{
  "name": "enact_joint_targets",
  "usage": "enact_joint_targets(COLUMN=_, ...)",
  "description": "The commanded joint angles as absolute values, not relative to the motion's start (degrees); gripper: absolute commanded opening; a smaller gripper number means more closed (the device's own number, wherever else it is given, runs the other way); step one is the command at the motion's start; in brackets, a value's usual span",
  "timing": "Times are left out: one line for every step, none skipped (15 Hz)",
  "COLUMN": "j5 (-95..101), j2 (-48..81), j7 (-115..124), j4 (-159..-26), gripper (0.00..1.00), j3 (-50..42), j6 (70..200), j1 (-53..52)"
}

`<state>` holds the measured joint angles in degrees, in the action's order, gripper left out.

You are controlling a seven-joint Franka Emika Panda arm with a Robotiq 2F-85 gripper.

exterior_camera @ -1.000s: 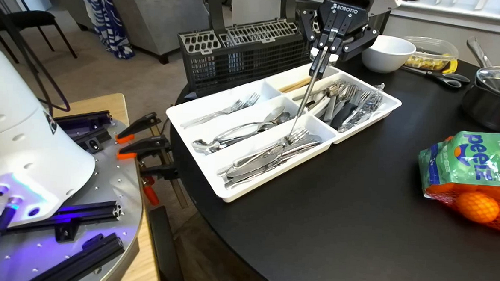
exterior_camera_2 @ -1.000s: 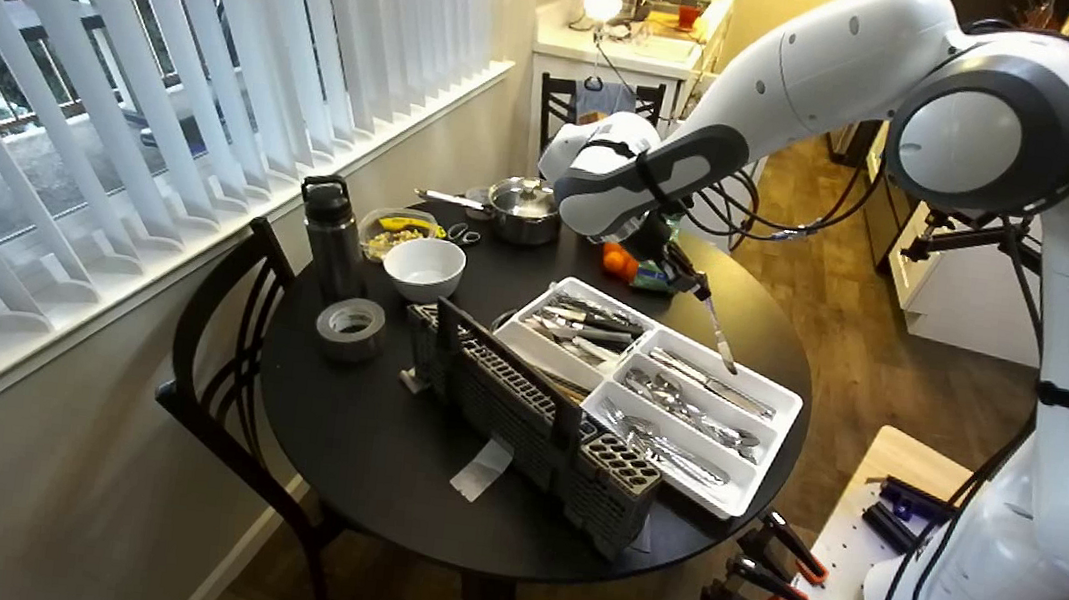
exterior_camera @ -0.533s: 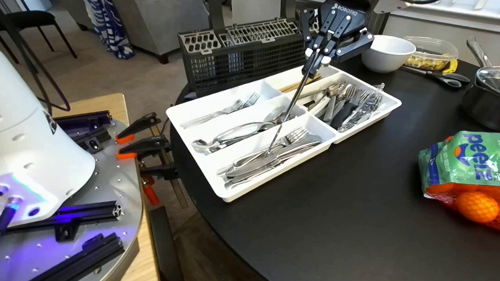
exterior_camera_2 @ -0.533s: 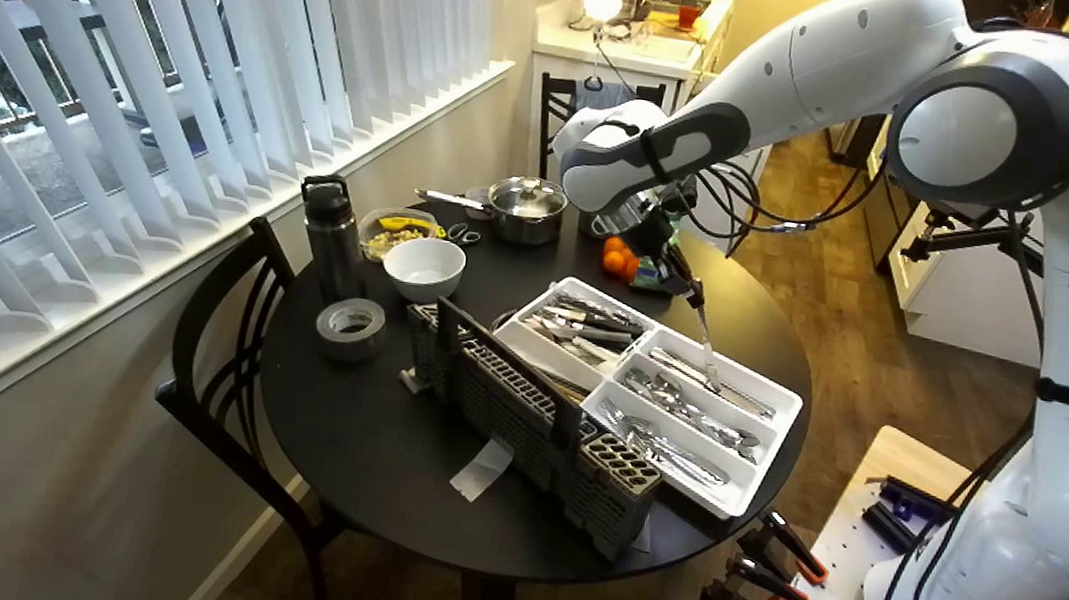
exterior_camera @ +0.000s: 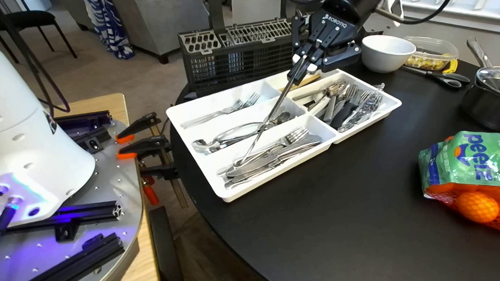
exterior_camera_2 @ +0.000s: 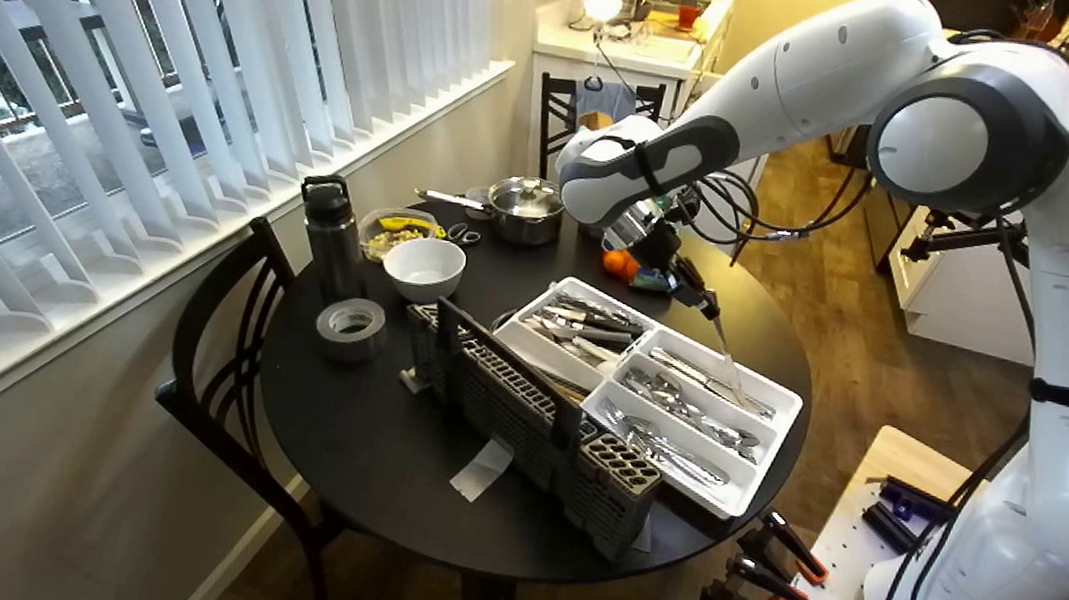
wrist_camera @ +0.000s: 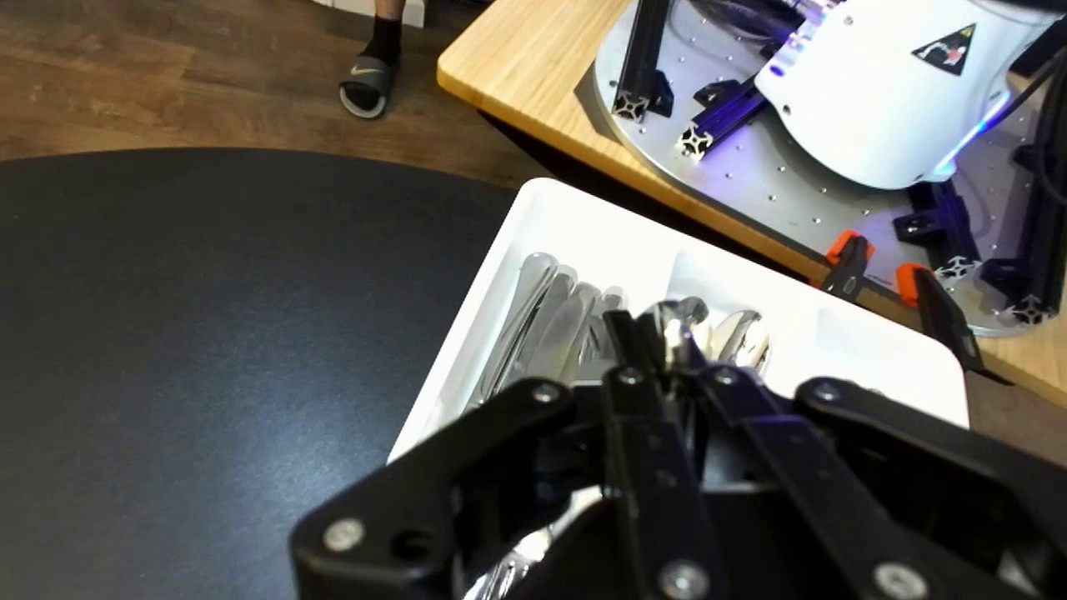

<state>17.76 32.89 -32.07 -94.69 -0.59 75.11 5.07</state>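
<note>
My gripper (exterior_camera: 295, 74) is shut on one end of a slim silver utensil (exterior_camera: 269, 116) and holds it slanted; it may be a knife, seen nearly edge-on. Its lower end reaches down into the knife compartment of the white cutlery tray (exterior_camera: 226, 195); I cannot tell whether it touches the knives (exterior_camera: 255, 166) there. In the wrist view the fingertips (wrist_camera: 658, 337) are close together with shiny metal between them, above the tray (wrist_camera: 875, 358). Spoons (exterior_camera: 228, 137) lie in the middle compartment and forks (exterior_camera: 228, 111) in the far one. The gripper (exterior_camera_2: 707, 305) is above the tray in the exterior view too.
A dark dishwasher basket (exterior_camera: 246, 50) stands along the tray's side. Mixed utensils (exterior_camera: 346, 98) fill the tray's other half. A white bowl (exterior_camera: 387, 53), a mandarin bag (exterior_camera: 475, 161), a lidded pot (exterior_camera_2: 525, 208), tape (exterior_camera_2: 350, 329) and a bottle (exterior_camera_2: 332, 237) stand on the black table.
My gripper has moved toward the robot's base, carrying the utensil. The utensil's lower end has come down and slid along above the knife compartment toward its base-side end. The grip stays shut.
</note>
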Motion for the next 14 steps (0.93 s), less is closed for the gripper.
enact_joint_targets(j5=17.9, j2=35.0, j7=-31.3, j4=-93.0, gripper=0.04, j3=0.3, j6=71.2, j1=5.4)
enact_joint_targets(j5=18.0, j2=35.3, j7=-31.2, j4=-92.9, gripper=0.04, j3=0.3, j6=71.2, j1=5.4)
enact_joint_targets(j5=18.2, j2=35.5, j7=-31.1, j4=-92.8, gripper=0.04, j3=0.4, j6=71.3, j1=5.4)
enact_joint_targets(j5=18.6, j2=35.6, j7=-31.0, j4=-92.8, gripper=0.04, j3=0.3, j6=71.6, j1=5.4)
enact_joint_targets(j5=19.0, j2=35.6, j7=-30.9, j4=-92.7, gripper=0.04, j3=0.3, j6=71.9, j1=5.4)
enact_joint_targets(j5=19.1, j2=35.6, j7=-31.0, j4=-92.4, gripper=0.04, j3=0.2, j6=71.8, j1=5.4)
enact_joint_targets(j5=19.5, j2=35.4, j7=-30.8, j4=-92.3, gripper=0.33, j3=0.2, j6=72.2, j1=5.4)
enact_joint_targets(j5=19.5, j2=35.3, j7=-30.8, j4=-92.0, gripper=0.34, j3=0.2, j6=72.3, j1=5.4)
enact_joint_targets(j5=19.5, j2=35.1, j7=-30.9, j4=-91.8, gripper=0.39, j3=0.3, j6=72.6, j1=5.5)
enact_joint_targets(j5=19.4, j2=35.0, j7=-30.9, j4=-91.5, gripper=0.47, j3=0.3, j6=72.8, j1=5.5)
enact_joint_targets(j5=19.3, j2=34.8, j7=-31.1, j4=-91.1, gripper=0.52, j3=0.4, j6=73.0, j1=5.6)
enact_joint_targets(j5=19.2, j2=34.8, j7=-31.1, j4=-90.8, gripper=0.59, j3=0.4, j6=73.1, j1=5.6)
enact_joint_targets(j5=19.2, j2=34.6, j7=-31.2, j4=-90.7, gripper=0.65, j3=0.5, j6=73.4, j1=5.6)
enact_joint_targets(j5=19.2, j2=34.5, j7=-31.3, j4=-90.5, gripper=0.71, j3=0.5, j6=73.6, j1=5.6)
